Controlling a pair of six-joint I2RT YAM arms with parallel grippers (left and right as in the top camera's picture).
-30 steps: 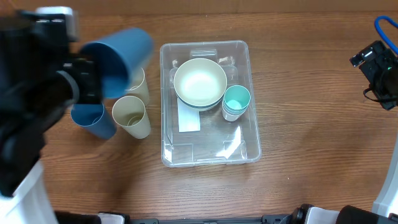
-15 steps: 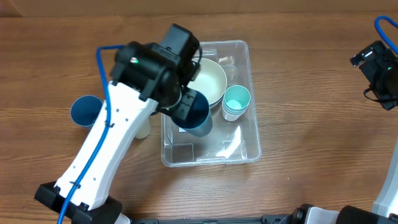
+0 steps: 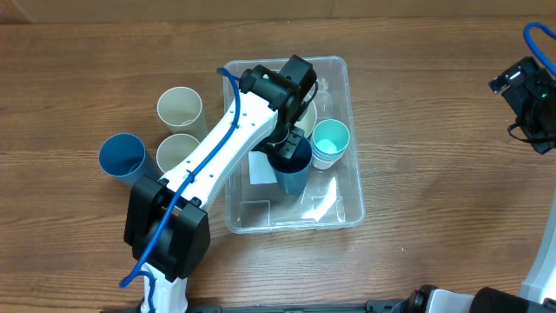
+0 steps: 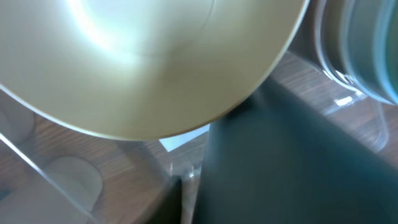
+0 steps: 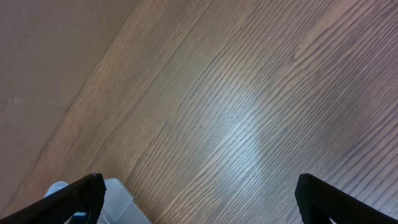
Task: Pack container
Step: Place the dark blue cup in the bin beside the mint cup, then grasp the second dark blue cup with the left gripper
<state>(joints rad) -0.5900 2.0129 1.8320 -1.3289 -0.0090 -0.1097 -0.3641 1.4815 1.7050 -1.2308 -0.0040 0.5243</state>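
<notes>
Under your left pincer a smooth dark blue cup stands upright inside the clear, round-cornered plastic container, with a glossy cream bowl just beside it. Your left arm stretches diagonally over the bin, wrist bent down. You cannot tell whether this pincer grips. Your right pincer gapes wide and is empty.

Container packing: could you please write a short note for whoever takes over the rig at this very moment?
Left gripper: down inside the container, at the rim of the dark blue cup. Whether it grips the cup cannot be told.
Right gripper: open and empty, over the table at the far right.
Done: cream bowl, teal cups and the dark blue cup are in the container.
Left: two cream cups and a blue cup stand on the table beside the container.
</notes>
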